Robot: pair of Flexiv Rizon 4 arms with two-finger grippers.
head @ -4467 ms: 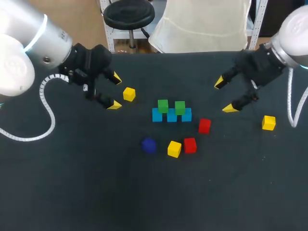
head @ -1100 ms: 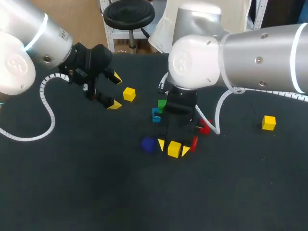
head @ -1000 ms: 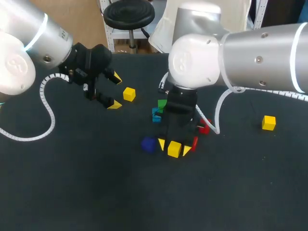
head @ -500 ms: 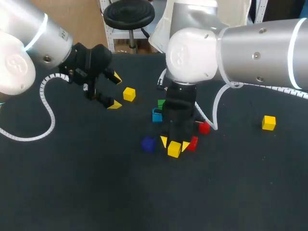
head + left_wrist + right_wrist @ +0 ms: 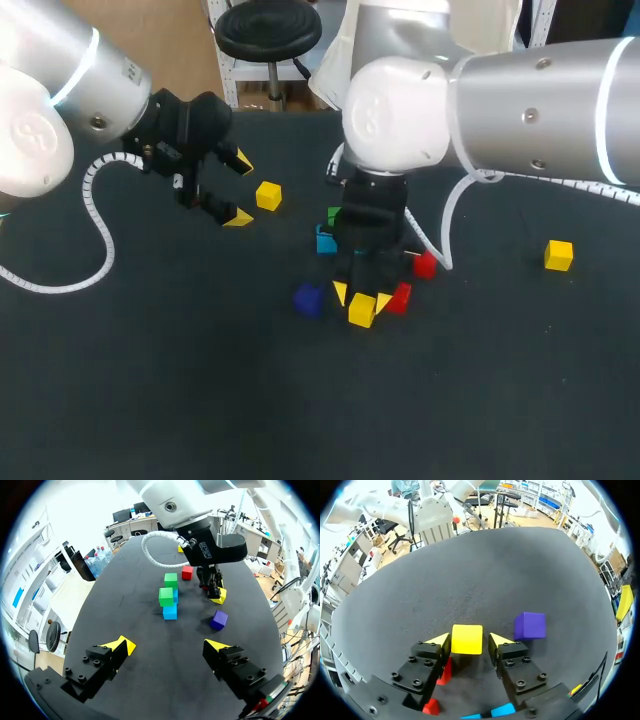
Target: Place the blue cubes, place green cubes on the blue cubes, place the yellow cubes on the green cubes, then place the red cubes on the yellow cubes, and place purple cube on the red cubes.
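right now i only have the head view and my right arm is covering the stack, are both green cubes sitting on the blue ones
Observer: Yes. The left wrist view looks at the stack from the side, and both green cubes sit on top of the blue cubes, upright.

Operator: ok and is the yellow one really gripped, i cant see the contact from above

Observer: In the right wrist view the right gripper has a tip against each of two opposite sides of the yellow cube, so it looks shut on it.
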